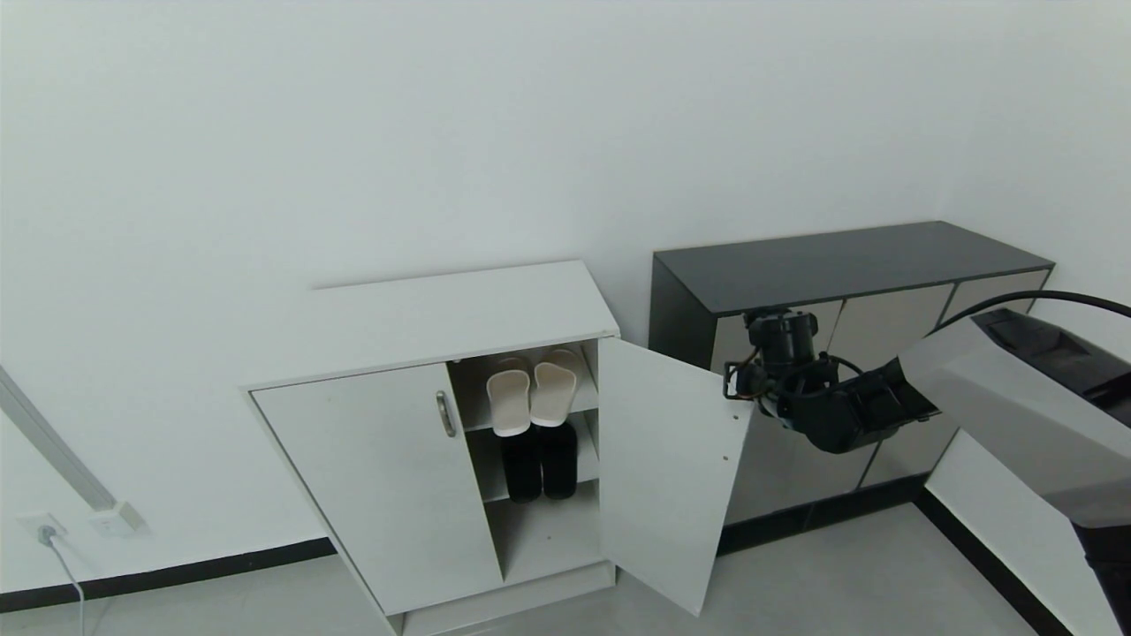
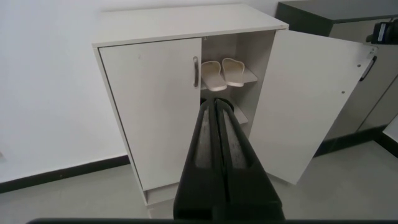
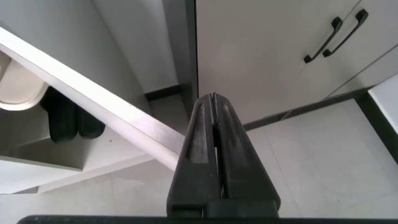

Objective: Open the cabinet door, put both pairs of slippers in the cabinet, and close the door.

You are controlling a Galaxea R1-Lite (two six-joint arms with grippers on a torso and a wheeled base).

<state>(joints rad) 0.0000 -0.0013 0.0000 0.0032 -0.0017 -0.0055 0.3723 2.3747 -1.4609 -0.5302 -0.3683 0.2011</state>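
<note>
Cabinet (image 1: 459,309): right door (image 1: 663,459) open. White slippers (image 1: 533,395) on the upper shelf, black slippers (image 1: 539,459) on the shelf below. Right hand (image 3: 213,98) closed, empty, beside the door's outer edge. Left hand (image 2: 216,104) closed, empty.

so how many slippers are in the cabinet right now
4: two white slippers side by side on the upper shelf, two black slippers side by side on the shelf below. The closed left door could hide more.

Two slipper pairs (image 1: 533,402) inside open cabinet (image 1: 380,477)
</note>
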